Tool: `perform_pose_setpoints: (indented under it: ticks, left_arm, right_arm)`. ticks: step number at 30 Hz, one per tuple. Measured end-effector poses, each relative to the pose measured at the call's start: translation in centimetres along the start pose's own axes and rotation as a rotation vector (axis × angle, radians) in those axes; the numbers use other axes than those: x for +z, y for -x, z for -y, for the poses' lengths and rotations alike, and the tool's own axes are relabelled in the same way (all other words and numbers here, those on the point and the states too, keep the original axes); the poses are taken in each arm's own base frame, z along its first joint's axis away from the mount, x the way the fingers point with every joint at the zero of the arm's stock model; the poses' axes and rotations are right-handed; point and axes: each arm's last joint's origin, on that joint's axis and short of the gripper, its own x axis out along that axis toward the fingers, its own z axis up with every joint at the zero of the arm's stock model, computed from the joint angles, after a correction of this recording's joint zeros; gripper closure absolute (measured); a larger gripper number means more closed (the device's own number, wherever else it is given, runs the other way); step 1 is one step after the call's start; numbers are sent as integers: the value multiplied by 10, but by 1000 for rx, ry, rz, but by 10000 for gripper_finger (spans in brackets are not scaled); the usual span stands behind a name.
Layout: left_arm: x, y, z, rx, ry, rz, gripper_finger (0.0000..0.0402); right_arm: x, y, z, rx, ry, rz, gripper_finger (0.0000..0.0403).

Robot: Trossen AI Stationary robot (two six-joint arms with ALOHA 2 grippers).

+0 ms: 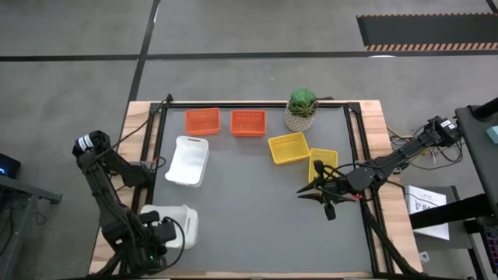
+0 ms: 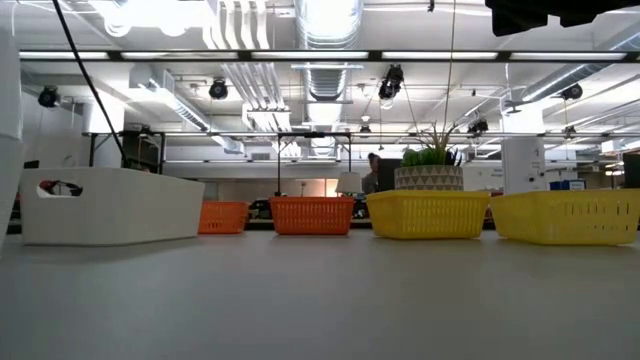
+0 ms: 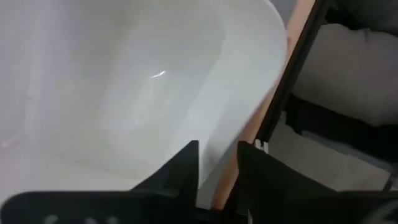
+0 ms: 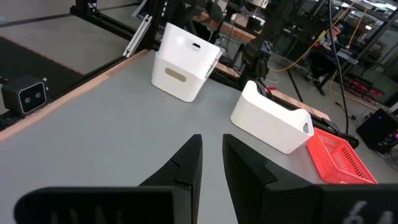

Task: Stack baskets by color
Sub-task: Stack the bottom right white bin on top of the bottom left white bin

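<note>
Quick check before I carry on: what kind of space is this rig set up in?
Most likely an industrial lab or workshop. The low view shows exposed ceiling ducts and hanging lights over benches of equipment. From above, the table stands on bare concrete floor, with a hazard-striped mat nearby.

The table (image 1: 257,218) has a dark grey mat on top with light wood edges showing down both sides, and it sits on a plain grey floor (image 1: 70,70) crossed by dark lines, with a hazard-striped mat (image 1: 426,29) up in one corner. Behind it is a big open workshop, with silver ducts (image 2: 325,30) and bright strip lights (image 2: 130,55) overhead.
</note>
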Motion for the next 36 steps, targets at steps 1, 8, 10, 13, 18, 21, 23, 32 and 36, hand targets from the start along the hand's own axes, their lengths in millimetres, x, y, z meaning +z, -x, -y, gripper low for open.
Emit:
perform_pose_setpoints:
  ticks: [1, 8, 10, 13, 18, 21, 23, 32, 36]
  left_arm:
    - [0, 0, 0, 2, 1, 1, 300]
    - [2, 13, 2, -51, -42, -2, 268]
    - [3, 20, 2, -77, -43, -2, 268]
    - [5, 32, 0, -121, -24, 2, 268]
    - [23, 47, -7, -134, 9, 200, 274]
    - [39, 51, -13, -53, -3, 478, 299]
    - [47, 47, -15, 29, -33, 624, 328]
    - [49, 1, -9, 169, -252, 619, 398]
    - [45, -23, -16, 178, -215, 582, 400]
  right_arm:
    - [0, 0, 0, 0, 0, 0, 346]
    - [0, 0, 0, 0, -1, 0, 346]
    - [0, 0, 0, 0, -1, 0, 346]
    - [0, 0, 0, 0, -1, 0, 346]
    - [0, 0, 0, 0, -1, 0, 346]
    - [0, 0, 0, 0, -1, 0, 346]
    - [0, 0, 0, 1, -1, 0, 346]
    - [0, 0, 0, 1, 1, -5, 346]
    - [-1, 0, 0, 2, 1, -7, 346]
